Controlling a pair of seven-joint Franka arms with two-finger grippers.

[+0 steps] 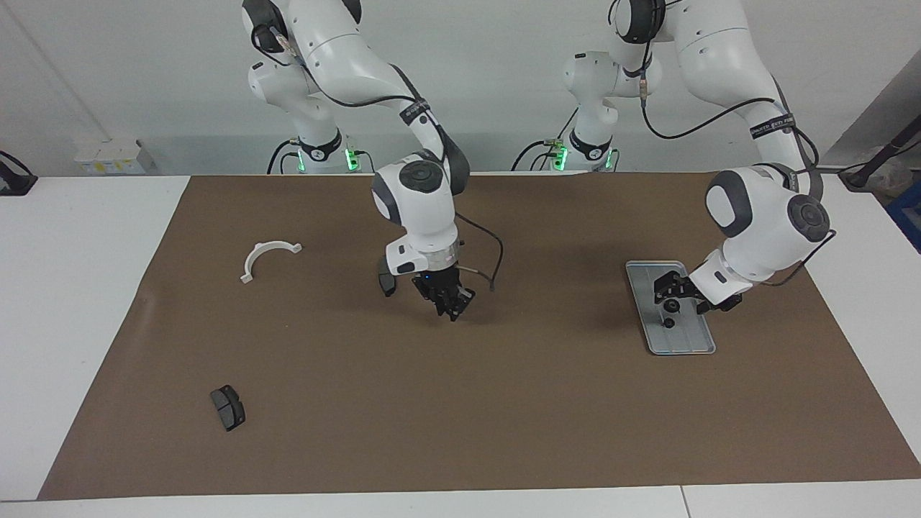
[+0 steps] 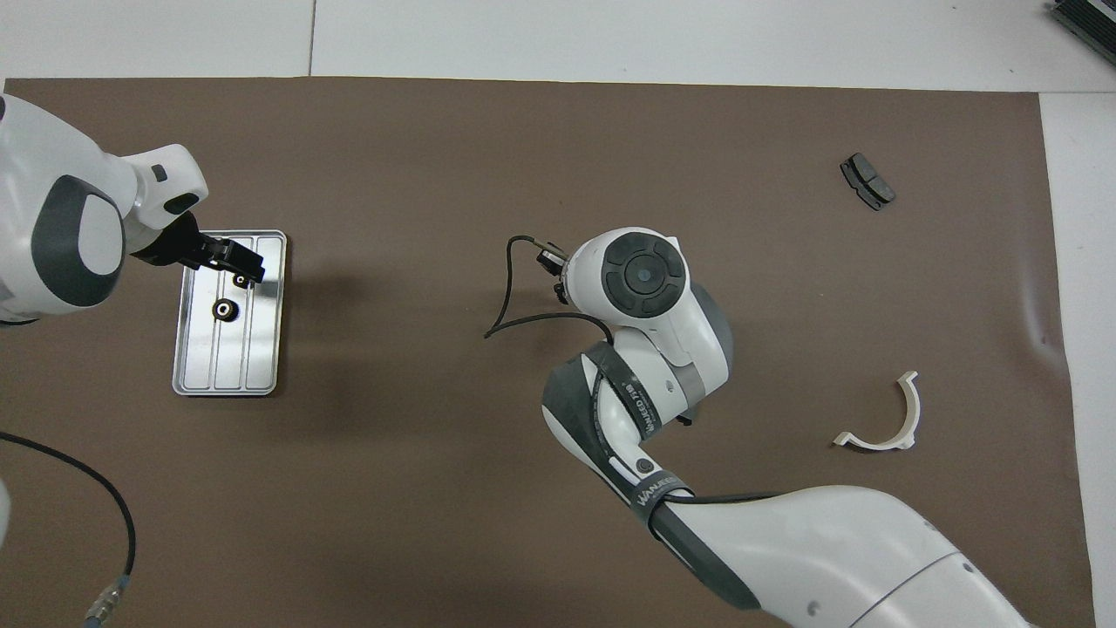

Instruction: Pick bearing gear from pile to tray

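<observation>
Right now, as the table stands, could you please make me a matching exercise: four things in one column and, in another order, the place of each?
Things
1. white half-ring
2. tray
3. black gear
4. right gripper

Places
A. lying in the tray
B. over the middle of the mat
C. lying on the mat toward the right arm's end of the table
D. set on the mat toward the left arm's end of the table

Pairs: 1-C, 2-D, 3-A, 4-B
</observation>
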